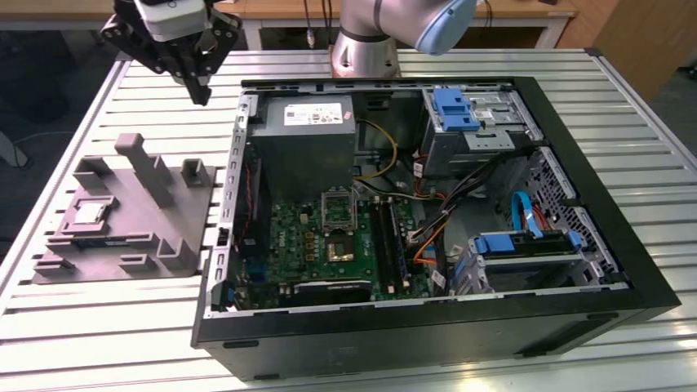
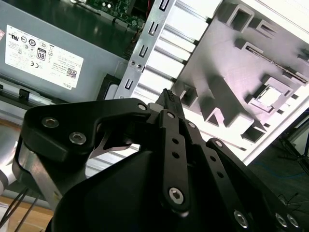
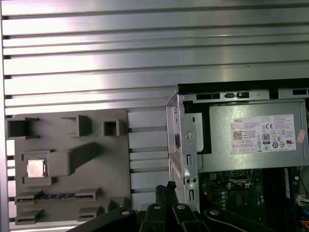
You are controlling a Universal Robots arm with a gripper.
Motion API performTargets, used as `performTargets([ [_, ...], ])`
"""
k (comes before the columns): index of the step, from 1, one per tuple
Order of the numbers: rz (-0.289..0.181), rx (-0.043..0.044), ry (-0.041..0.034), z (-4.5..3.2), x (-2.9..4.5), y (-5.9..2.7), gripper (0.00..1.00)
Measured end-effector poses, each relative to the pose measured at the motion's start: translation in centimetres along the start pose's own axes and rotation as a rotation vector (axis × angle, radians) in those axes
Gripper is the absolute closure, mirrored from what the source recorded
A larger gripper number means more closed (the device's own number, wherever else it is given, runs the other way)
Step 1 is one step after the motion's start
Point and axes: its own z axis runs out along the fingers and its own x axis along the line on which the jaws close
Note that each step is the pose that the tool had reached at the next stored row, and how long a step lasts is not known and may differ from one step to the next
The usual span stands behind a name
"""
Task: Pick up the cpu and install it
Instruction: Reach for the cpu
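The cpu (image 1: 90, 212) is a small silvery square lying flat in a recess of the grey moulded tray (image 1: 163, 237), at the exterior view's left; it also appears as cpu (image 3: 36, 167) and cpu (image 2: 266, 96). My gripper (image 1: 199, 94) hangs above the table behind the tray, near the back left corner of the open computer case (image 1: 588, 188). Its fingertips (image 2: 168, 95) are pressed together with nothing between them. The gripper (image 3: 167, 186) is well apart from the cpu.
Inside the case lie a green motherboard (image 1: 316, 245), a grey power supply box (image 1: 310, 131) with a white label, cables and blue drive brackets (image 1: 455, 110). The tray has upright posts (image 1: 153, 167). The slatted metal table (image 1: 98, 327) runs around everything.
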Motion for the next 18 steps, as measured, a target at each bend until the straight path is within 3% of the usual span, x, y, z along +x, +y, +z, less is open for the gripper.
performTargets([
  [18,0.000,0.0000,0.0000,0.01,0.58,-0.05,0.89],
])
